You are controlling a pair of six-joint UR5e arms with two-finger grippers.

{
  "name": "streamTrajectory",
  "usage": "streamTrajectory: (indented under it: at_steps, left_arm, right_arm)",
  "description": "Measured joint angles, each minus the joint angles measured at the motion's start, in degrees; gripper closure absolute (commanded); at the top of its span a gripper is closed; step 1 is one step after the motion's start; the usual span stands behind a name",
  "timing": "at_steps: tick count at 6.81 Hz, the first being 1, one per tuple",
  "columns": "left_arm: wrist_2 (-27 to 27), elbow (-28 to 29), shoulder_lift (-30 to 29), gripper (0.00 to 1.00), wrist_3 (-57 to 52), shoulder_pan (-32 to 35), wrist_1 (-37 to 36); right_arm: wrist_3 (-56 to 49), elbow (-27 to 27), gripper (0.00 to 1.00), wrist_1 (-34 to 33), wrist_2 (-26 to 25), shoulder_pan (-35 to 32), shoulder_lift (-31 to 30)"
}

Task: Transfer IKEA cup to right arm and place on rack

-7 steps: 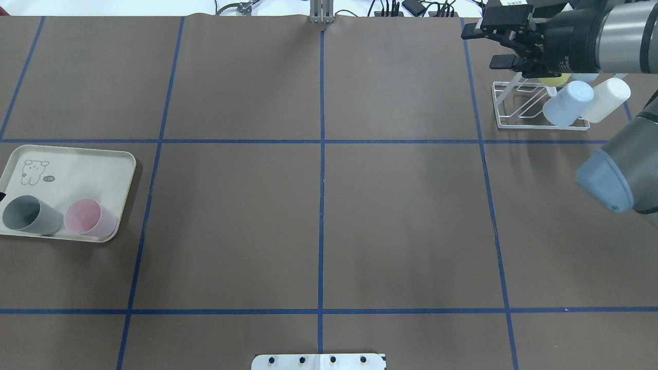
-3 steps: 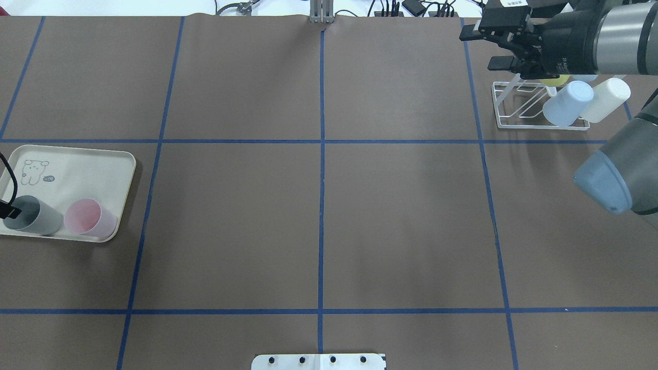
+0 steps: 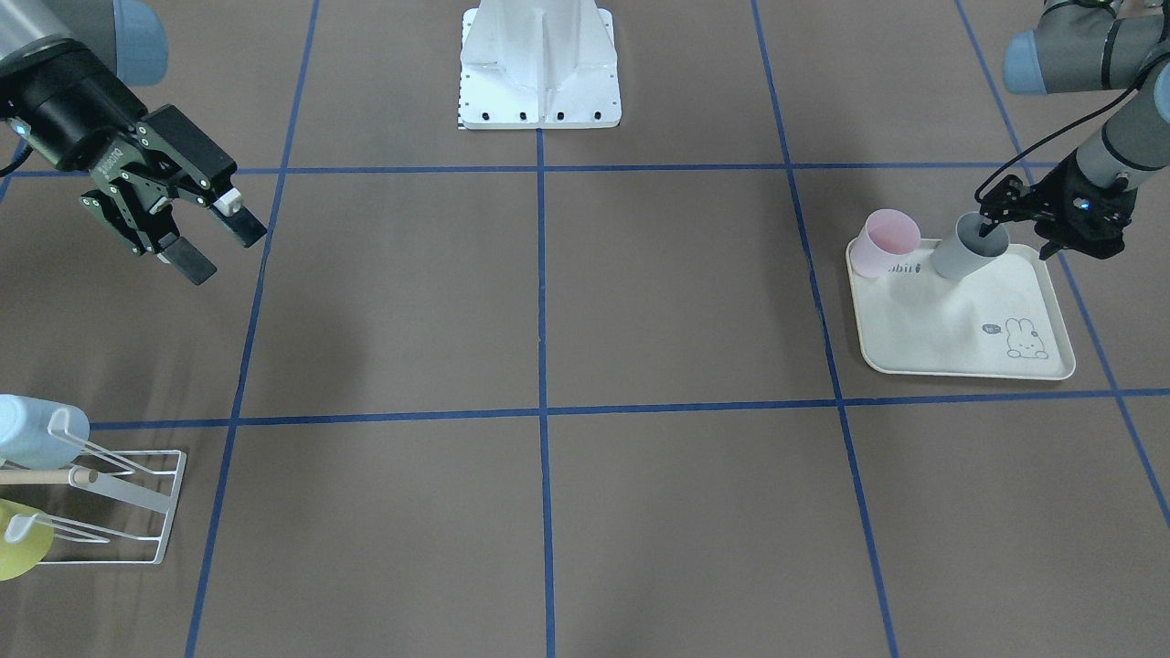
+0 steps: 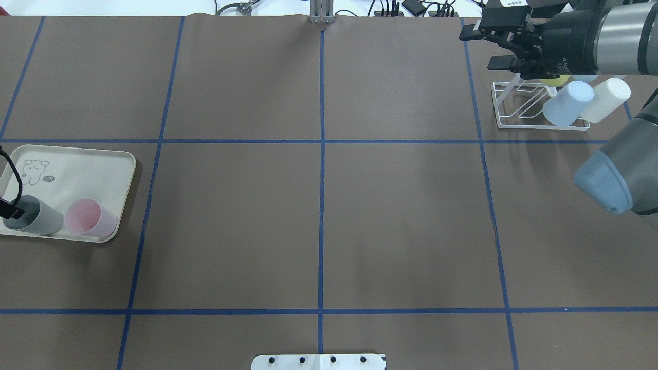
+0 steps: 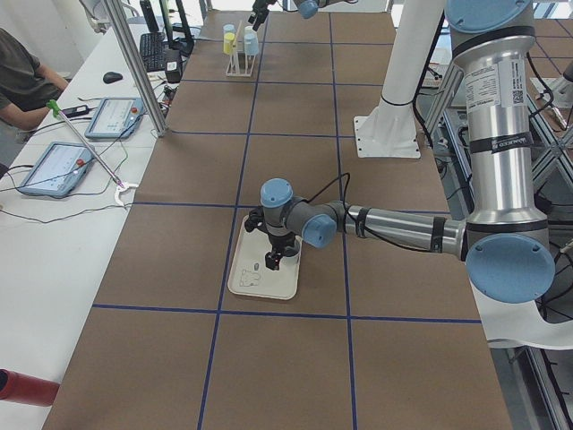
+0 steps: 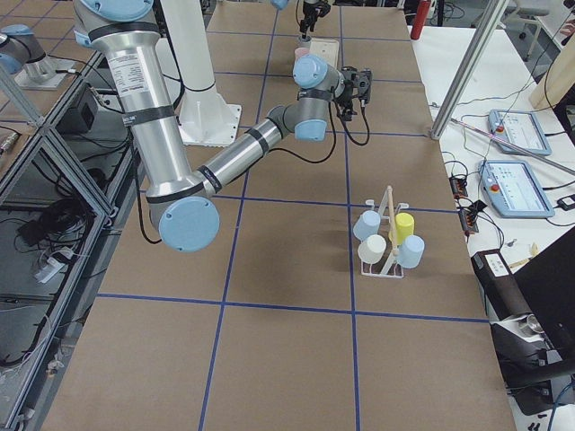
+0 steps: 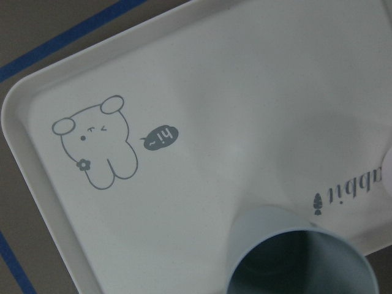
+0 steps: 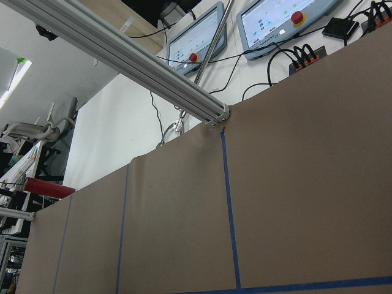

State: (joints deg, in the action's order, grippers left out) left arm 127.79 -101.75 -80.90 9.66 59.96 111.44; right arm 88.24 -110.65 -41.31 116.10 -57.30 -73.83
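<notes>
Two cups lie on the cream rabbit-print tray (image 3: 960,334) (image 4: 82,169): a grey cup (image 3: 958,258) (image 4: 40,220) (image 7: 300,260) and a pink cup (image 3: 888,239) (image 4: 91,218). My left gripper (image 3: 992,224) (image 4: 7,210) is at the grey cup's mouth, open, with one finger reaching into it. My right gripper (image 3: 224,249) (image 4: 484,49) hangs open and empty above the table, just by the white wire rack (image 4: 514,110) (image 3: 137,507). The rack holds two light blue cups (image 4: 568,103), a white cup (image 4: 609,97) and a yellow cup (image 3: 18,544).
Brown table with blue tape lines (image 4: 321,205). The robot's white base (image 3: 539,64) stands at the near edge. A person sits by tablets (image 5: 63,166) on the side bench, and a metal post (image 5: 134,63) stands beside the table.
My left gripper has come in from the view's left edge onto the grey cup's mouth. The right gripper has stayed near the rack. The cups have not moved.
</notes>
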Motion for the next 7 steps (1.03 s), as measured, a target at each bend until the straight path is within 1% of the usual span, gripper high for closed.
streamTrajectory:
  at_steps: [4, 5, 6, 7]
  left_arm:
    - [0.00, -0.01, -0.20, 0.36, 0.00, -0.62, 0.04]
    - [0.00, 0.07, -0.43, 0.39, 0.00, -0.80, 0.02]
    - [0.00, 0.22, -0.59, 0.47, 0.01, -1.03, 0.01]
    - [0.00, 0.34, -0.69, 0.56, 0.00, -1.29, 0.00]
  right_arm:
    - [0.00, 0.07, 0.00, 0.00, 0.00, -0.08, -0.01]
    - [0.00, 0.07, 0.00, 0.00, 0.00, -0.08, -0.03]
    - [0.00, 0.04, 0.00, 0.00, 0.00, -0.09, -0.02]
    - [0.00, 0.00, 0.00, 0.00, 0.00, -0.09, -0.01]
